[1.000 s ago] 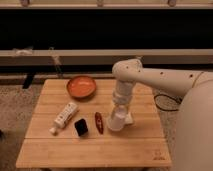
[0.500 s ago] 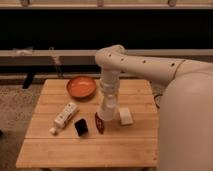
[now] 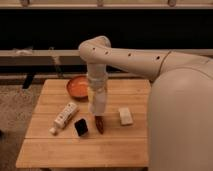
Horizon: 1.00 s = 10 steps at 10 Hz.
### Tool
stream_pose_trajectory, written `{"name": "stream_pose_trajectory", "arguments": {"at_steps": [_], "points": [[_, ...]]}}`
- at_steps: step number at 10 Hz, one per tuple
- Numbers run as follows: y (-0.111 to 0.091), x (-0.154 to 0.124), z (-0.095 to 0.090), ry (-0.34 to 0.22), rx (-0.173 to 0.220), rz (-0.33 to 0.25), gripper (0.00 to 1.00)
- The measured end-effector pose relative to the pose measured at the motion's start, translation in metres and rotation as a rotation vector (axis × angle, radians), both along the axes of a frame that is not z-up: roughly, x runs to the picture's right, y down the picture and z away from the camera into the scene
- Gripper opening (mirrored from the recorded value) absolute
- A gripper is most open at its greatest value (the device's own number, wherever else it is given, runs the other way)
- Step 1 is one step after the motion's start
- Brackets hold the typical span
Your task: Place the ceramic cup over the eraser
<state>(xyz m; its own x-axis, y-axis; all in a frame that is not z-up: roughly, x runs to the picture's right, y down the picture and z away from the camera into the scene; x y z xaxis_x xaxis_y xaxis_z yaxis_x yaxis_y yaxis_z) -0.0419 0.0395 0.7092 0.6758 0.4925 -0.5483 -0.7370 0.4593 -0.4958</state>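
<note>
Hovering over the middle of the pale wooden tabletop (image 3: 55,150), the hand (image 3: 97,96) is clamped together on the plain white ceramic cup (image 3: 98,106), holding it clear of the wood. Right under the cup lies a dark red oblong thing (image 3: 100,125), not the target! The small black rectangular eraser (image 3: 81,127) sits just beside that, uncovered. A white tube (image 3: 65,116) lies next to the eraser, a white rectangular block (image 3: 125,116) on the far side, and a red bowl (image 3: 77,86) behind.
</note>
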Motion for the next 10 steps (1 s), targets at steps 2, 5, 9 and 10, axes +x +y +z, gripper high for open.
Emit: {"name": "stream_pose_trajectory", "arguments": {"at_steps": [2, 5, 9, 10], "points": [[-0.001, -0.023, -0.012, -0.036, -0.008, -0.061, 0.00], [0.008, -0.046, -0.025, -0.072, -0.038, -0.120, 0.00], [0.032, -0.071, -0.040, -0.094, -0.113, -0.166, 0.00], [0.038, -0.075, -0.040, -0.102, -0.131, -0.167, 0.00]]}}
